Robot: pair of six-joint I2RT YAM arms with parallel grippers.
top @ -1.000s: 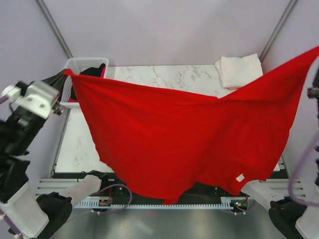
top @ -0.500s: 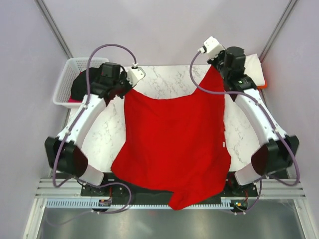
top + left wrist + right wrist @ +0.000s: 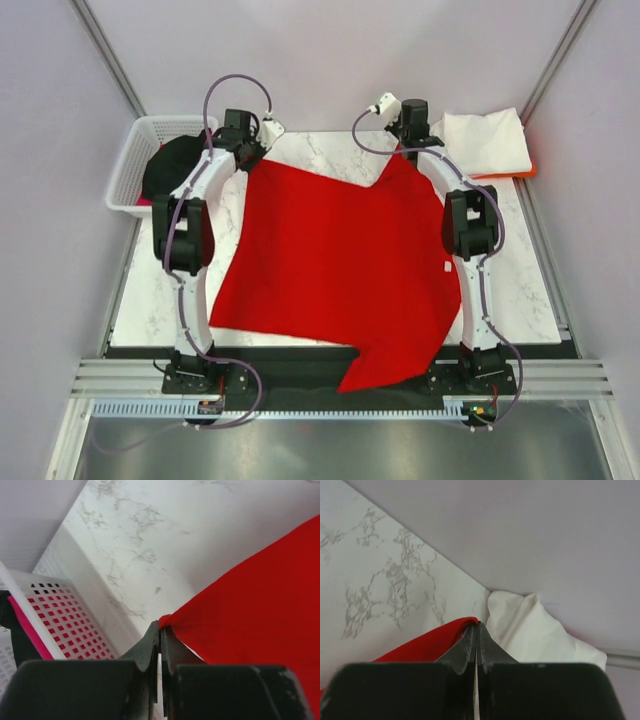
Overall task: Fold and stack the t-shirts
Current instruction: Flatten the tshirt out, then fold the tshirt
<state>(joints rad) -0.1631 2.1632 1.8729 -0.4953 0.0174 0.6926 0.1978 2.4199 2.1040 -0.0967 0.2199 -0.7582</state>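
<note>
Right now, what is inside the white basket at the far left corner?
The basket holds a heaped black garment, with a strip of magenta-pink cloth showing beside it. Whatever lies beneath the black heap is covered.

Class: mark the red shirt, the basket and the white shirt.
red shirt (image 3: 335,265), top view, middle of the cloth.
basket (image 3: 128,170), top view, left wall.
white shirt (image 3: 485,142), top view, its middle.
</note>
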